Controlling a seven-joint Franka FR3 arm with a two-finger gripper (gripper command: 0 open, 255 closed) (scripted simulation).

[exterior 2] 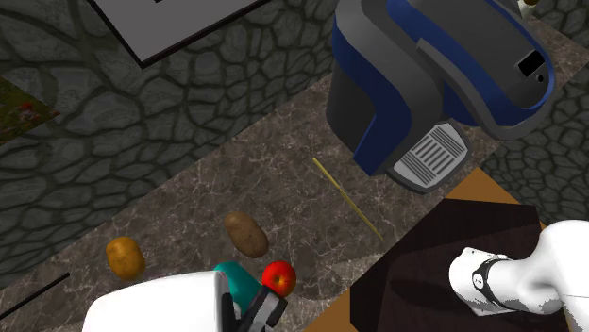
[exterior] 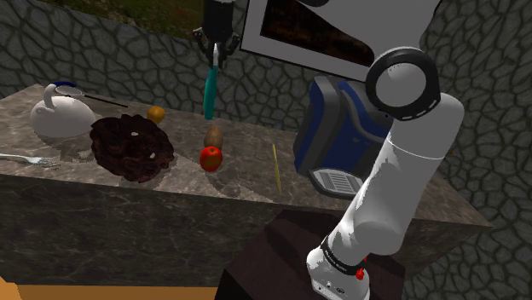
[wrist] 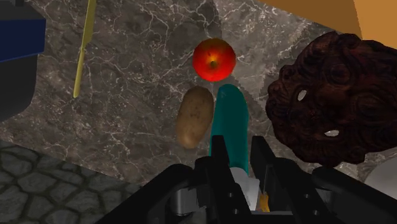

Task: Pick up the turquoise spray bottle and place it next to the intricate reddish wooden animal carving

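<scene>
All-black two-finger gripper [exterior: 216,53] pinches the slim turquoise spray bottle [exterior: 210,92] by its top, aloft over the marbled brown counter [exterior: 249,166]

"What colours did you have on your desk [wrist: 140,70]?"
"You had a teal spray bottle [wrist: 228,121], a black hand [wrist: 240,153], a red apple [wrist: 214,58] blushed yellow and a brown potato [wrist: 195,116]."
"And your carving [wrist: 327,95]?"
"Dark reddish-brown, curled all over. Your desk was grey-brown, white-veined marble."
</scene>
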